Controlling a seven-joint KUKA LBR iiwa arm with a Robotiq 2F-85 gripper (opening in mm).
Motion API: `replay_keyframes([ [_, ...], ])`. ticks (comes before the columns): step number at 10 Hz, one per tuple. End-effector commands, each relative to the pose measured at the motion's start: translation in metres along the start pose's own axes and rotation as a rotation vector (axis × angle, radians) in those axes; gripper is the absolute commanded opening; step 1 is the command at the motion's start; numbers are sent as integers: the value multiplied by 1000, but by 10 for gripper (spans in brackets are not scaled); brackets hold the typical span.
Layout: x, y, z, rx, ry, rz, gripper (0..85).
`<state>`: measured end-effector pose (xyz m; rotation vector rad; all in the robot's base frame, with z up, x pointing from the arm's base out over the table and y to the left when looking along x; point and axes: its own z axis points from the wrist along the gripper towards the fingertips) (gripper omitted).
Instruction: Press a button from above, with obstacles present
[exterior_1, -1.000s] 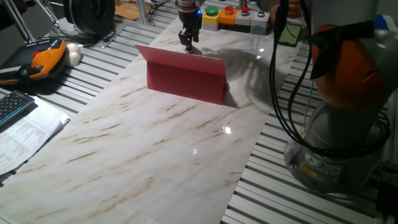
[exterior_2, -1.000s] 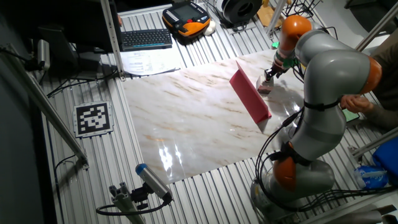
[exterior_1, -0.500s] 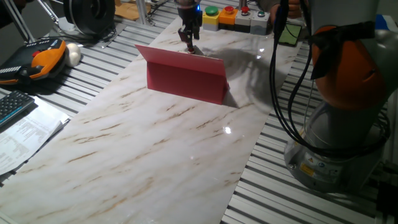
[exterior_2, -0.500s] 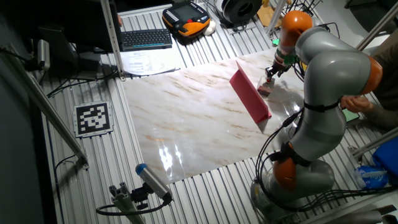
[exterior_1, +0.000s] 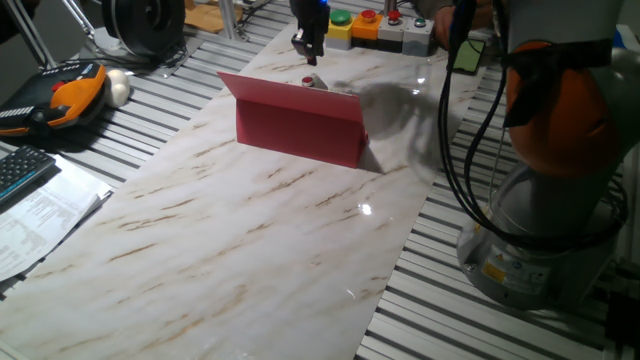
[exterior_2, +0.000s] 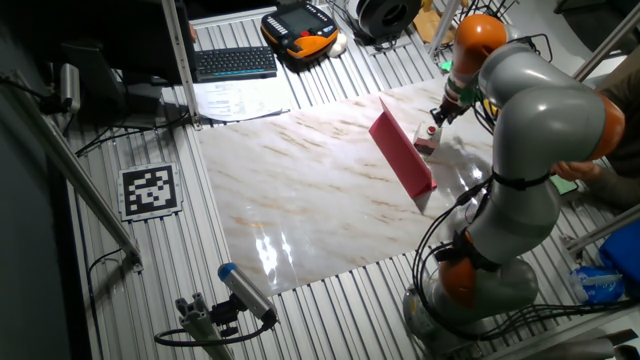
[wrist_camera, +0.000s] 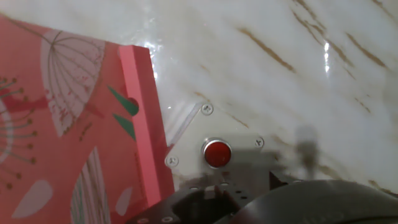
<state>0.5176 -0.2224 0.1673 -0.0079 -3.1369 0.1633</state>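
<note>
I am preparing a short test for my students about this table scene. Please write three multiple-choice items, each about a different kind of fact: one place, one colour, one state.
1. Where is the button?
A. beside the red panel, on the side toward the control boxes
B. on the keyboard
C. on top of the panel

2. What colour is the button cap?
A. green
B. red
C. blue

3. How does the gripper stand to the button?
A. pressing it
B. above it, apart
C. under the table

Answers: 1 A, the hand view shows its base next to the panel. 2 B, the hand view shows it. 3 B, one fixed view shows a gap.
</note>
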Motion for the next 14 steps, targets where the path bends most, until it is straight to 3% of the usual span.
replay_keyframes([
  [1,4,2,-4,0,-3,1,0],
  [3,12,6,-10,2,-18,-8,0],
  [5,21,8,-16,-18,-18,1,0],
  [8,38,10,-27,-14,-15,7,0],
  [11,59,11,-40,-17,-35,21,0],
  [14,65,15,-45,-16,-38,22,0],
])
